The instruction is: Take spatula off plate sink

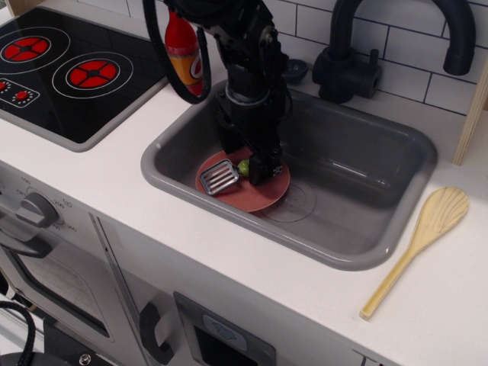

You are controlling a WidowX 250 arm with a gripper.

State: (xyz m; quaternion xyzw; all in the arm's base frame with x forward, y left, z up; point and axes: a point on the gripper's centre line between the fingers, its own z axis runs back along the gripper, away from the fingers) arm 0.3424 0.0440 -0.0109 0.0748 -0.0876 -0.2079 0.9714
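The spatula lies on the salmon-pink plate [255, 195] at the left of the grey sink [358, 179]. Its slotted silver blade [219, 177] points left over the plate's edge. Only a small bit of its lime-green handle [244, 166] shows. My black gripper [261, 166] is down on the plate, over the handle, and hides most of it. Its fingers stand around the handle, but the dark arm hides whether they are closed on it. The spatula still rests flat on the plate.
A black faucet [347, 65] stands behind the sink. A red bottle [183, 53] stands at the sink's back left corner, beside the black stovetop [69, 72]. A pale wooden spoon [419, 244] lies on the white counter to the right.
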